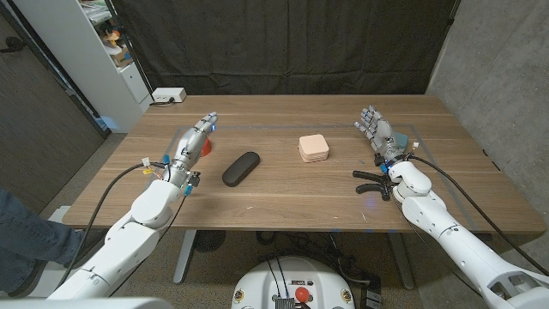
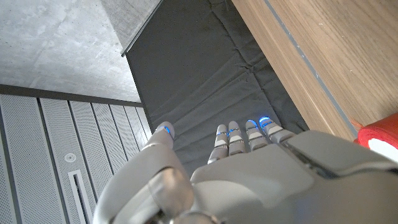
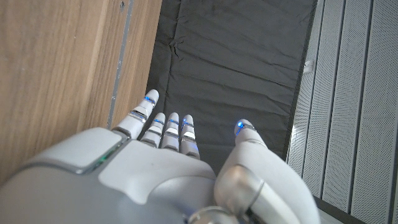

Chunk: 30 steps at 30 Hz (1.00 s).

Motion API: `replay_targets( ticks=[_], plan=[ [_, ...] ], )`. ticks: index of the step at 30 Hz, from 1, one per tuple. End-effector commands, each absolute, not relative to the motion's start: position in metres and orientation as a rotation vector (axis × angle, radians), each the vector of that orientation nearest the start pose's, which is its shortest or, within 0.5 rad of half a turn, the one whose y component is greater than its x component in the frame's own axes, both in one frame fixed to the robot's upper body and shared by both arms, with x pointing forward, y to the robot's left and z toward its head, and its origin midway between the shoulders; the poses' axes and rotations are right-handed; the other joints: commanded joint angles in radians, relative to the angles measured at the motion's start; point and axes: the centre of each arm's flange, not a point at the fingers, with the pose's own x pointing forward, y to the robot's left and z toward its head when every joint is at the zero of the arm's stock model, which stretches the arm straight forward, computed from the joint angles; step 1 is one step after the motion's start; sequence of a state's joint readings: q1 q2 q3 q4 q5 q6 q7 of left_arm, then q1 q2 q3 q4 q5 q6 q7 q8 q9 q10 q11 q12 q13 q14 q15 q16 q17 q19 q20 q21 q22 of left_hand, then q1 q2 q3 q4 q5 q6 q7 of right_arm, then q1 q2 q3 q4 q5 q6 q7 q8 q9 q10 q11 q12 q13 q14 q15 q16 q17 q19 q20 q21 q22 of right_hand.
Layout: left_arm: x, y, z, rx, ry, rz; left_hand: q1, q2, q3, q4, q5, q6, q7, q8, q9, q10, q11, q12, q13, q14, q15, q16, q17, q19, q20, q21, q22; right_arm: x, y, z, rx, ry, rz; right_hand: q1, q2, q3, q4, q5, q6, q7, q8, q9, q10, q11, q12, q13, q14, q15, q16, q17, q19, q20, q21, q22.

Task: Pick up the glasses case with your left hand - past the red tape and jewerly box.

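The left hand (image 1: pixel 190 144) has its fingers (image 2: pixel 239 138) stretched out straight and a little apart. It holds nothing. It sits over the tabletop (image 1: pixel 283 193) just beside the red tape (image 1: pixel 207 148). The right hand (image 1: pixel 377 133) is far off on the other side, fingers (image 3: pixel 163 127) open too, with nothing in them. The black glasses case (image 1: pixel 241 167) lies flat on the tabletop, near the left hand and just past the tape. The pink jewelry box (image 1: pixel 313 148) sits farther over, between the case and the right hand.
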<state>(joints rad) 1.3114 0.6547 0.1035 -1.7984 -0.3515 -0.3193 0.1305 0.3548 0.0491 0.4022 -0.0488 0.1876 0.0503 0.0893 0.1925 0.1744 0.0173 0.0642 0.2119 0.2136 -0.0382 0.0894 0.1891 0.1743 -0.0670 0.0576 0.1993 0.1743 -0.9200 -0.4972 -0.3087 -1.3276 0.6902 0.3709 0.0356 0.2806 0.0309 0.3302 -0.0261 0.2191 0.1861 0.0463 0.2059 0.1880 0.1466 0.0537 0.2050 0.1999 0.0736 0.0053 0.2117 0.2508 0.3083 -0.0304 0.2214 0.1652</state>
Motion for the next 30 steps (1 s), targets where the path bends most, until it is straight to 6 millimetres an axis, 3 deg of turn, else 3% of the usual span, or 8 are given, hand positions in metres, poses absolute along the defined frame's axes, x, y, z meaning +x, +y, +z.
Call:
replay_targets(
  ticks=[1, 30],
  plan=[
    [0.51, 0.326, -0.051, 0.29, -0.747, -0.052, 0.016, -0.002, 0.004, -0.011, -0.004, 0.008, -0.001, 0.006, 0.006, 0.005, 0.001, 0.004, 0.001, 0.007, 0.002, 0.004, 0.005, -0.003, 0.006, -0.002, 0.003, 0.634, -0.311, -0.041, 0.115, -0.659, 0.163, -0.006, 0.004, -0.007, 0.001, 0.003, 0.012, -0.001, 0.002, 0.003, 0.013, -0.001, 0.006, 0.001, 0.008, -0.002, 0.009, -0.001, 0.012, -0.001, 0.0, 0.006],
    [0.496, 0.323, -0.036, 0.42, -0.756, 0.001, 0.062, -0.005, 0.015, -0.052, -0.006, 0.032, -0.003, 0.011, 0.007, 0.02, -0.001, 0.009, -0.005, 0.021, 0.004, 0.004, 0.006, 0.0, 0.012, -0.002, 0.003, 0.634, -0.312, -0.042, 0.145, -0.663, 0.158, -0.01, 0.002, -0.012, -0.001, 0.002, 0.018, -0.004, 0.001, 0.003, 0.017, -0.003, 0.004, 0.0, 0.003, 0.001, 0.004, -0.004, -0.004, 0.005, -0.014, 0.006]
  ],
)
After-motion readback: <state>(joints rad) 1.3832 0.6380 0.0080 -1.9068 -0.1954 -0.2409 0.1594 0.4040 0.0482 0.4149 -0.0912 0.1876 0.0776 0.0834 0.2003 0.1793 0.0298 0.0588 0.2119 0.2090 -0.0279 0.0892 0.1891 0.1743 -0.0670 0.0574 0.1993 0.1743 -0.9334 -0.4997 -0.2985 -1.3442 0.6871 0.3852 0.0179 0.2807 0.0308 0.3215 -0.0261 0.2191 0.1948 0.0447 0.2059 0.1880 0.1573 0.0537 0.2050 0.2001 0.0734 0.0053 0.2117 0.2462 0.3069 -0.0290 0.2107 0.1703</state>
